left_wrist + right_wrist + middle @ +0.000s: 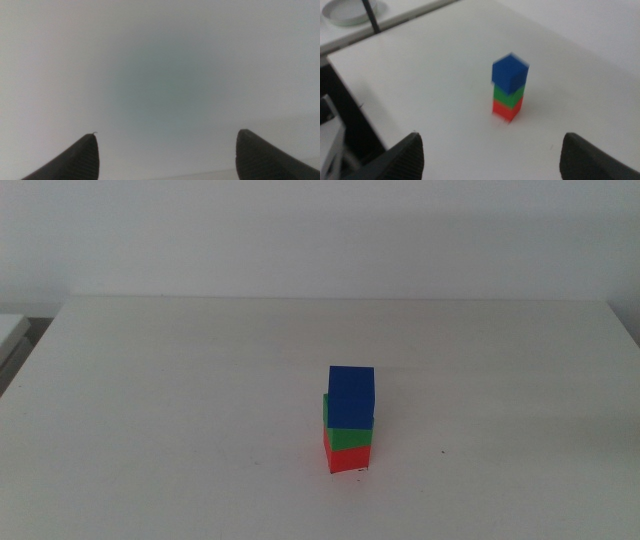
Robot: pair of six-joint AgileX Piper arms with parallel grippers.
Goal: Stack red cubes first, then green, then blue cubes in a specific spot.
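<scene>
**Clerk:** Item one, the cubes?

**Arm:** One small matte bright red cube (347, 457) sits on the white desk (180, 400), right of centre in the middle view. One small matte green cube (345, 436) rests on top of it. One small matte deep blue cube (350, 397) rests on the green, topmost, set a little off line with the two below. All three touch as one upright stack.

**Clerk:** The marked spot?

**Arm:** A faint dark mark or two shows at the red cube's base; the stack covers the rest, too small to make out.

**Clerk:** Item two, your pincers?

**Arm:** My right pincer (492, 159) hangs above the desk, well apart from the stack, jaws spread wide with nothing between them; its view is blurred. My left pincer (167, 157) is likewise spread wide and empty, facing a plain pale surface. Neither shows in the middle view.

**Clerk:** Sundries?

**Arm:** A pale round dish (352, 11) with a thin dark rod (370, 15) across it, on a separate surface beyond the desk's left edge.
</scene>
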